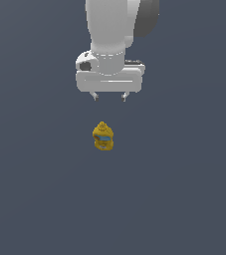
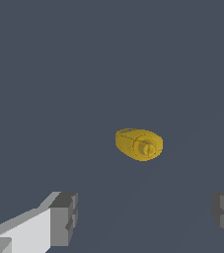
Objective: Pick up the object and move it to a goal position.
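1. Yellow squat bottle with pointed cap and blue label band (image 1: 103, 137) stands alone on the grey bench (image 1: 30, 199), ungrasped.
2. White hand (image 1: 110, 96) hangs above it, fingers (image 2: 64, 218) spread wide, holding nothing.
3. Left: descend, grasp, lift, carry to goal. No goal marker visible.

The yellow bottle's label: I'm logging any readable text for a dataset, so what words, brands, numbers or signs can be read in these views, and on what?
None can be read.
yellow bottle: its blue label band shows only as a blurred patch in the exterior view; no letters or numbers resolve. In the wrist view it is seen cap-on, with the band barely visible.
tool: plain white body with grey fingers, no markings.
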Tool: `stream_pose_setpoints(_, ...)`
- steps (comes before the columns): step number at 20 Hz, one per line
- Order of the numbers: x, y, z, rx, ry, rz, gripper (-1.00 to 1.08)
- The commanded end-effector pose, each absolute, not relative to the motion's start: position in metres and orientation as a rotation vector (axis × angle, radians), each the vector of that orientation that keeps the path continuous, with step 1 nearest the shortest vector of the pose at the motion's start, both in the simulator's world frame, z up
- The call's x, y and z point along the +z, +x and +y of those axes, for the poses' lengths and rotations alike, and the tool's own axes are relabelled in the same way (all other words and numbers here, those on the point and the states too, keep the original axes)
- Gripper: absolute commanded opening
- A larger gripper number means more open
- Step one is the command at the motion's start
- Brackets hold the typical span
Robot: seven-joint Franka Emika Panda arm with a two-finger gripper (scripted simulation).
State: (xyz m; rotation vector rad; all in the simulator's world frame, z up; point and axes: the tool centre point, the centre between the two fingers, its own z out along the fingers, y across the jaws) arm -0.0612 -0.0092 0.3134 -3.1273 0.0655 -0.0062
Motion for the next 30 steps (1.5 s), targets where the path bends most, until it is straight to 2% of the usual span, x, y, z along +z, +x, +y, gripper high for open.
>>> stream_pose_setpoints(1, 0.313, -0.061, -0.009, -0.006, -3.127, 0.065, 1.00)
stream_pose_setpoints(10, 0.332, -0.053, -0.041, -0.088, -3.138, 0.121, 1.00)
stream_pose_setpoints(30, 0.316, -0.051, -0.041, -0.073, -3.141, -0.188, 1.00)
